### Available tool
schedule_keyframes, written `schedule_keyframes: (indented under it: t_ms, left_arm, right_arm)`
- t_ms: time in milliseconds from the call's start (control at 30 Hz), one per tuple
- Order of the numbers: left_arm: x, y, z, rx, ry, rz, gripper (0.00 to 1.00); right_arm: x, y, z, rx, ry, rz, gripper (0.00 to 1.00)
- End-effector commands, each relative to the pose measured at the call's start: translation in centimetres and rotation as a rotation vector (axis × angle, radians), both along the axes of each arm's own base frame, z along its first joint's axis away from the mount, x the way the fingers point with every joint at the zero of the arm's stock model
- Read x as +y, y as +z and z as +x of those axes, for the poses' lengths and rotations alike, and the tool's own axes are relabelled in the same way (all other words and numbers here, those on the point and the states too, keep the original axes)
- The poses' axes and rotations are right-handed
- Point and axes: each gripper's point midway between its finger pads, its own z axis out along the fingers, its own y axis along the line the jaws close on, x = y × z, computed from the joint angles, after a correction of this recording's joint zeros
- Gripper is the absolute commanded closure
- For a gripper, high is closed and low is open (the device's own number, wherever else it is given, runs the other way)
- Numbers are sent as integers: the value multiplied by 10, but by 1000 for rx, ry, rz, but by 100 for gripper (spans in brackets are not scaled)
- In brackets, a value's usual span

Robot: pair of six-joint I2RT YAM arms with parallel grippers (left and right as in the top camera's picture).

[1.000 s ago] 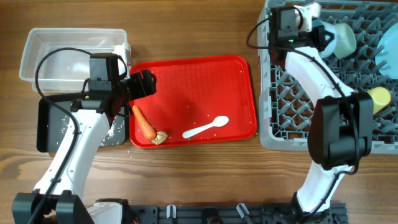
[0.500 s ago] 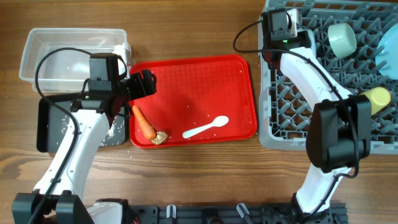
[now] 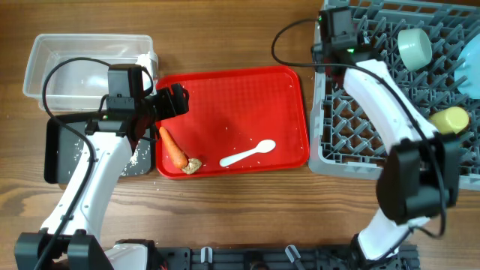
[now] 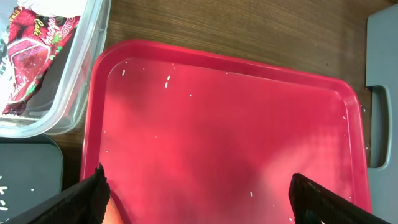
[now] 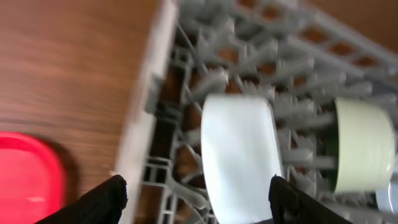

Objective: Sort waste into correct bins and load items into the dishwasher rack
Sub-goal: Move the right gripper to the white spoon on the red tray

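Observation:
My left gripper [image 3: 172, 100] hangs open over the left part of the red tray, nothing between its fingers [image 4: 87, 199]. The orange carrot [image 3: 174, 148] and a beige lump [image 3: 193, 165] lie just in front of it, and the white spoon [image 3: 247, 154] lies further right. The red-and-white wrapper [image 4: 34, 56] is in the clear tub [image 3: 52, 49]. White grains [image 3: 139, 157] dot the black tray [image 3: 56, 154]. My right gripper [image 5: 199, 202] is open above the dishwasher rack's [image 3: 352, 135] left edge, with a pale bowl [image 5: 239, 155] on its side beyond the fingers. A second bowl [image 3: 414, 46], the plate [image 3: 469, 69] and the yellow cup [image 3: 450, 118] sit in the rack.
The red tray [image 3: 247, 97] lies between the bins and the rack, with a few stray grains on it. Upright pegs [image 5: 211, 81] fill the rack around the bowls. Bare wooden table [image 3: 225, 34] shows behind and in front of the tray.
My right gripper has opened, let go of the pale bowl in the rack, and drawn back to the left toward the rack's edge. The left arm has not moved.

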Motion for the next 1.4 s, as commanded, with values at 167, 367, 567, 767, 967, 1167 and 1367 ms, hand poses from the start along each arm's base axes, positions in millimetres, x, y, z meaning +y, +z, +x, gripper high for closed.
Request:
schedule_keyframes:
  t_ms: [167, 367, 567, 767, 967, 1167, 1367]
  left_arm:
    - [1, 7, 1, -22, 3, -4, 5]
    - [1, 7, 1, -21, 3, -4, 4]
    - [1, 7, 1, -21, 3, -4, 4]
    - [1, 7, 1, -21, 3, -4, 4]
    - [1, 7, 1, -20, 3, -4, 4]
    - [1, 7, 1, -21, 3, -3, 2]
    - [1, 7, 1, -21, 3, -4, 2]
  right_arm:
    - [111, 36, -56, 90, 721, 267, 23]
    - [118, -11, -112, 359, 977, 180, 14]
    - [130, -44, -146, 523, 1070, 172, 14]
    - [157, -78, -165, 639, 1144, 127, 13]
    - [161, -121, -182, 790, 1163, -34, 12]
    - [157, -138, -195, 884, 1159, -117, 12]
    - [158, -149, -197, 879, 1155, -104, 12]
